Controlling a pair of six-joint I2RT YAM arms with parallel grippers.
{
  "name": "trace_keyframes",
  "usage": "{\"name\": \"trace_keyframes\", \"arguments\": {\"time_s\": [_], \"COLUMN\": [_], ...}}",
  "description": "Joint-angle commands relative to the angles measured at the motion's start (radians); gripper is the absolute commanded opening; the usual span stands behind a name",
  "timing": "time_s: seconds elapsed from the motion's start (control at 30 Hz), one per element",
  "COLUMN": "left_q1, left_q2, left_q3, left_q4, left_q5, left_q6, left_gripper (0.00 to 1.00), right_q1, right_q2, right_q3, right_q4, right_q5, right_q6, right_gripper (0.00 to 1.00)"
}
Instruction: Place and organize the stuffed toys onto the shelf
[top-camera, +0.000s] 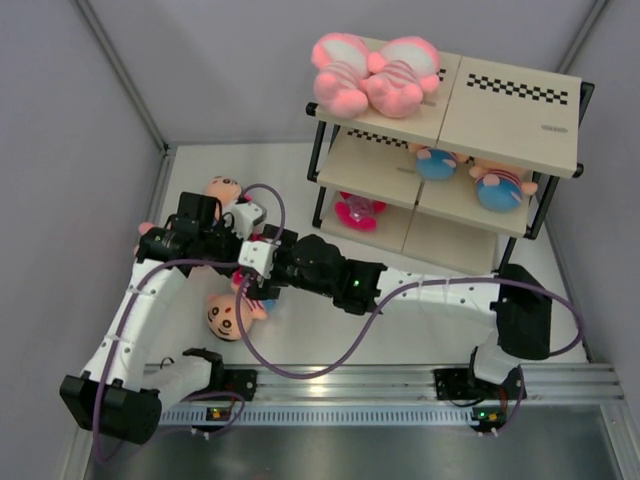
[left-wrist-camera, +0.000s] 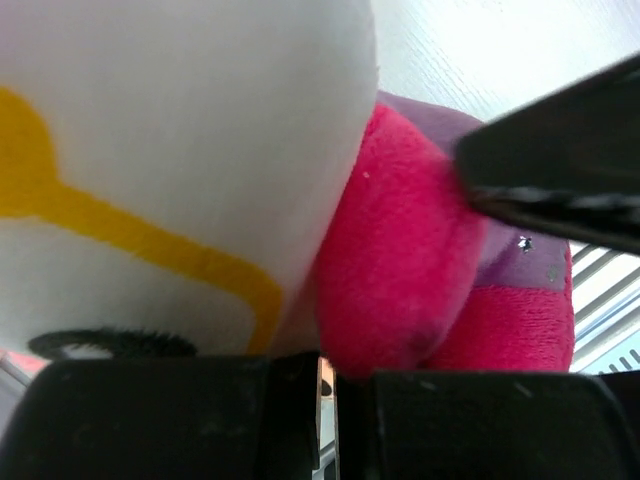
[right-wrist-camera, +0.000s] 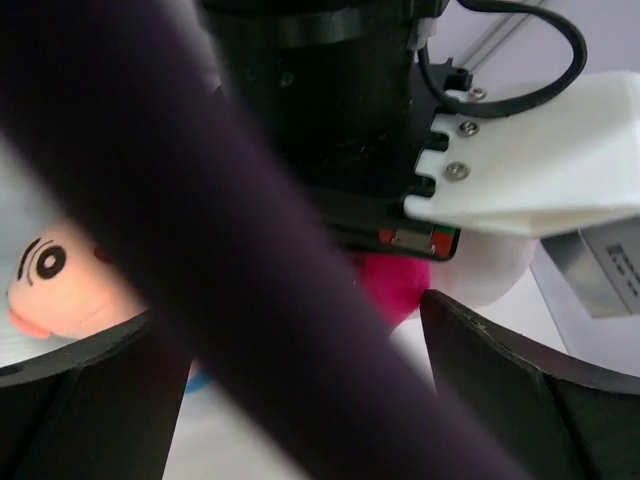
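Note:
A white-faced stuffed toy (left-wrist-camera: 180, 170) with a magenta body (left-wrist-camera: 400, 270) fills the left wrist view, right against my left gripper (left-wrist-camera: 328, 365). That gripper is shut; whether it pinches any plush does not show. My right gripper (right-wrist-camera: 285, 320) is open, its fingers either side of the same magenta body (right-wrist-camera: 392, 287), and a purple cable crosses its view. A tan-headed toy (top-camera: 226, 316) lies on the table below both grippers, and another (top-camera: 222, 188) lies behind the left arm. The shelf (top-camera: 510, 110) holds two pink toys (top-camera: 375, 75) on top, two blue-shirted ones (top-camera: 437, 163) in the middle and a magenta one (top-camera: 358, 211) lower down.
Both arms cross at the table's left, the right arm (top-camera: 420, 290) stretched across the front of the shelf. Purple cables (top-camera: 300, 370) loop over the table. Grey walls (top-camera: 70, 150) close the left side and back. A metal rail (top-camera: 400, 385) runs along the near edge.

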Motion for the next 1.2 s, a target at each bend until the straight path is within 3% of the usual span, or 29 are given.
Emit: {"name": "trace_keyframes", "arguments": {"time_s": [0.0,0.1,0.13,0.23,0.3,0.33,0.37,0.4,0.47,0.5,0.77,0.9,1.03,1.17], "left_q1": [-0.009,-0.009,-0.009,-0.009,-0.009,-0.009,-0.009,-0.010,-0.010,-0.009,-0.009,-0.009,-0.009,-0.009], "left_q2": [-0.032,-0.044,-0.058,-0.075,-0.079,-0.076,-0.073,-0.070,-0.058,-0.055,-0.023,-0.001,0.019,0.027], "left_q3": [-0.010,0.001,0.006,0.026,0.033,0.036,0.033,0.032,0.030,0.033,0.058,0.056,0.058,0.067], "left_q4": [-0.018,-0.028,-0.031,-0.038,-0.036,-0.038,-0.036,-0.036,-0.035,-0.036,-0.034,-0.035,-0.033,-0.033], "left_q5": [0.045,0.068,0.075,0.091,0.088,0.085,0.079,0.067,0.052,0.043,-0.007,-0.005,-0.002,-0.020], "left_q6": [0.032,0.040,0.043,0.047,0.047,0.043,0.041,0.037,0.027,0.024,0.015,0.006,-0.003,-0.008], "left_gripper": [0.00,0.00,0.00,0.00,0.00,0.05,0.41,0.60,0.92,0.98,0.99,0.99,0.99,0.99], "right_q1": [0.005,0.005,0.000,-0.007,-0.012,-0.012,-0.013,-0.015,-0.023,-0.030,-0.047,-0.085,-0.159,-0.331], "right_q2": [0.062,0.096,0.101,0.096,0.055,0.037,-0.008,-0.031,-0.119,-0.149,-0.498,-0.677,-0.893,-1.028], "right_q3": [0.092,0.115,0.116,0.103,0.040,0.012,-0.049,-0.080,-0.179,-0.211,-0.466,-0.557,-0.675,-0.797], "right_q4": [0.044,0.030,0.014,-0.016,-0.017,-0.011,-0.010,-0.014,-0.054,-0.075,-0.433,-0.545,-0.423,-0.156], "right_q5": [0.048,0.082,0.090,0.123,0.160,0.177,0.223,0.241,0.286,0.294,0.297,0.410,0.501,0.441], "right_q6": [-0.018,-0.015,-0.006,0.029,0.050,0.063,0.078,0.118,0.173,0.239,0.541,0.623,0.557,0.410], "right_gripper": [0.90,0.62,0.39,0.00,0.00,0.00,0.00,0.00,0.00,0.00,0.00,0.00,0.00,0.00]}}
